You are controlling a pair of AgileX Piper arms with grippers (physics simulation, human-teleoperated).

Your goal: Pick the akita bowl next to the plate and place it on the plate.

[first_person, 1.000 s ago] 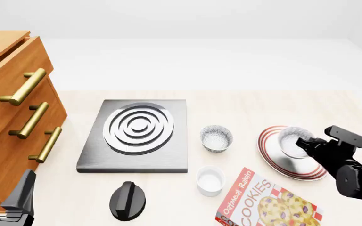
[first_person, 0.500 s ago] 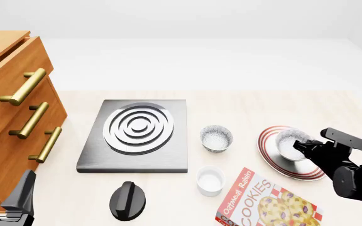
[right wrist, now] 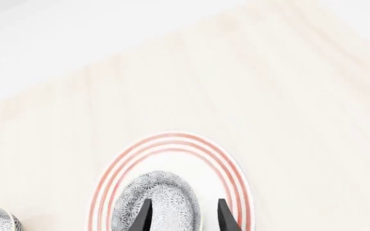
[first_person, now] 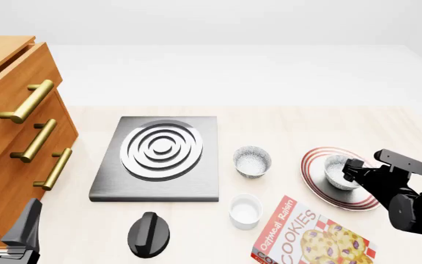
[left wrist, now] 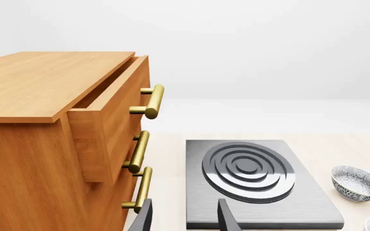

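The akita bowl (first_person: 337,171), speckled grey outside, sits on the red-ringed plate (first_person: 314,181) at the right of the table. My right gripper (first_person: 353,171) is at the bowl's right side. In the right wrist view the bowl (right wrist: 156,197) lies inside the plate's rings (right wrist: 172,140), and the open right gripper (right wrist: 183,217) straddles the bowl's rim, one finger inside it and the other finger (right wrist: 226,217) outside. My left gripper (first_person: 4,221) hangs open and empty at the near left, by the cabinet; its open fingers (left wrist: 226,217) show in the left wrist view.
A second speckled bowl (first_person: 252,161) stands left of the plate, a plain white cup (first_person: 245,210) nearer me. A cookies box (first_person: 310,236) lies at the front right. The steel burner plate (first_person: 160,157) and a black knob (first_person: 149,234) are centre-left; a wooden drawer cabinet (first_person: 13,126) fills the left.
The right gripper has lowered the bowl a little, from just above the plate down onto it. The left arm has not moved.
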